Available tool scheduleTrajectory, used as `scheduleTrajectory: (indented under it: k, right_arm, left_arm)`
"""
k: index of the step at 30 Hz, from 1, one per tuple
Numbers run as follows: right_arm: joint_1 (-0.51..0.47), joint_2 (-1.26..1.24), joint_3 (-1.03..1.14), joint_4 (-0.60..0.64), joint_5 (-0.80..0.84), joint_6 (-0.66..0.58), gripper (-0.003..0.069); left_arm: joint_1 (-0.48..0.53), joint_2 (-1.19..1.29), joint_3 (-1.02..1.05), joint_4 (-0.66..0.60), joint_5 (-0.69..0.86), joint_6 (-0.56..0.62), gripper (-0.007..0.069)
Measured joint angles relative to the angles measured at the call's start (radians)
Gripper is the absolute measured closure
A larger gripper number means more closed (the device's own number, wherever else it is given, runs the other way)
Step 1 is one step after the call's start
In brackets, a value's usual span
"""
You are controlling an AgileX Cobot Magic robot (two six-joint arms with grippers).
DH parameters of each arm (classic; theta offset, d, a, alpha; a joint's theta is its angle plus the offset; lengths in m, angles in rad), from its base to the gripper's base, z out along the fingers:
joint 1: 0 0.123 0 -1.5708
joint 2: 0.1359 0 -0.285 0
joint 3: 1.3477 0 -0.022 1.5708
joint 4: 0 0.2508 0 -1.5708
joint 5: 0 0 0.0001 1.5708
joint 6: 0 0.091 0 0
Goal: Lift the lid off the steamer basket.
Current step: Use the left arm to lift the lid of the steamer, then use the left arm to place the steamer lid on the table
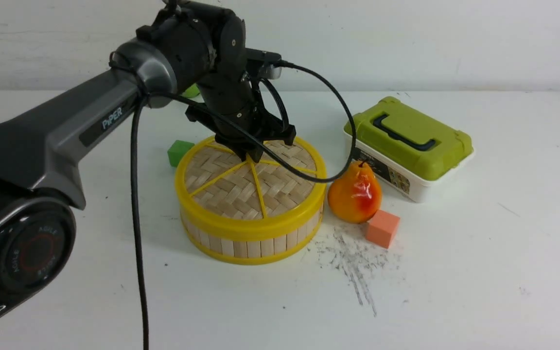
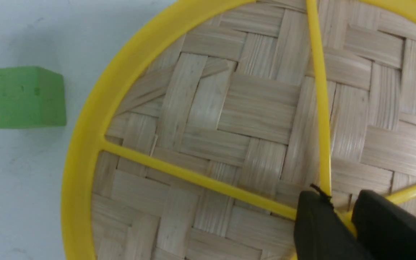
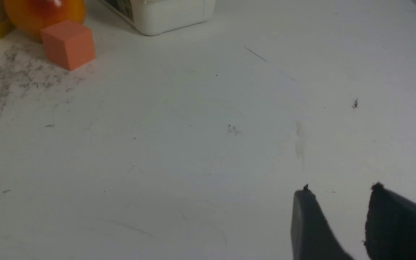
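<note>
The lid (image 1: 241,187), woven pale bamboo with a yellow rim and spokes, sits flat on the steamer basket (image 1: 251,245) in the middle of the table. My left gripper (image 1: 250,156) points down at the lid's centre. In the left wrist view the lid (image 2: 229,126) fills the frame, and my left gripper (image 2: 339,206) has its two black fingers closed on the small yellow centre knob where the spokes meet. My right gripper (image 3: 340,188) is open and empty just above bare table; it does not show in the front view.
A green cube (image 1: 179,151) lies left of the basket. A pear (image 1: 355,192) and an orange cube (image 1: 382,228) lie to its right. A white box with a green lid (image 1: 409,146) stands further right. The left arm's cable hangs over the lid.
</note>
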Motion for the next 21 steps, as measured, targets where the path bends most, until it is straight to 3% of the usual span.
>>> scheduleTrajectory:
  k: [8, 15, 18, 21]
  right_arm:
    - [0.000, 0.000, 0.000, 0.000, 0.000, 0.000, 0.0419]
    - [0.000, 0.000, 0.000, 0.000, 0.000, 0.000, 0.0419]
    - [0.000, 0.000, 0.000, 0.000, 0.000, 0.000, 0.0419]
    - [0.000, 0.000, 0.000, 0.000, 0.000, 0.000, 0.0419]
  left_arm:
    - [-0.018, -0.039, -0.051, 0.055, 0.067, -0.056, 0.0517]
    - [-0.015, -0.253, -0.081, 0.217, 0.129, -0.085, 0.0517]
    - [0.012, -0.345, -0.085, 0.254, 0.167, -0.089, 0.0517]
    - [0.108, -0.432, -0.046, 0.249, 0.167, -0.100, 0.0517]
